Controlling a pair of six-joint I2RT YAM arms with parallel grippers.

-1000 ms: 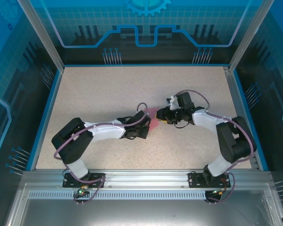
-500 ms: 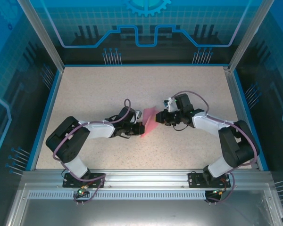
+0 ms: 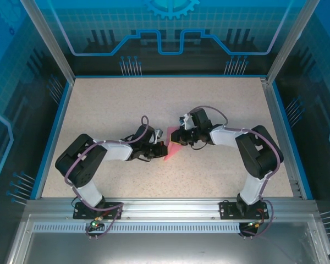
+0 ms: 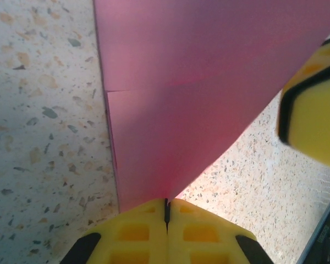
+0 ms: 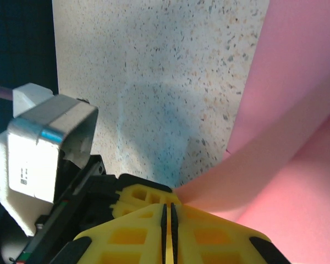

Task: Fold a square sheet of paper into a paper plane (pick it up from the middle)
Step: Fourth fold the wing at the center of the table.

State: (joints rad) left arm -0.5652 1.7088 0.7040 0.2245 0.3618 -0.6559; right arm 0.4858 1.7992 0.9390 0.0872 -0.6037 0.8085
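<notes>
The folded pink sheet of paper (image 3: 171,151) is held mid-table, its long axis running far-to-near, the near end leaning left. The left gripper (image 4: 166,206) and right gripper (image 5: 168,212) each pinch an edge, fingers pressed together. The wrist views show overlapping fold layers; the top view shows bare table (image 3: 110,104) on all sides
</notes>
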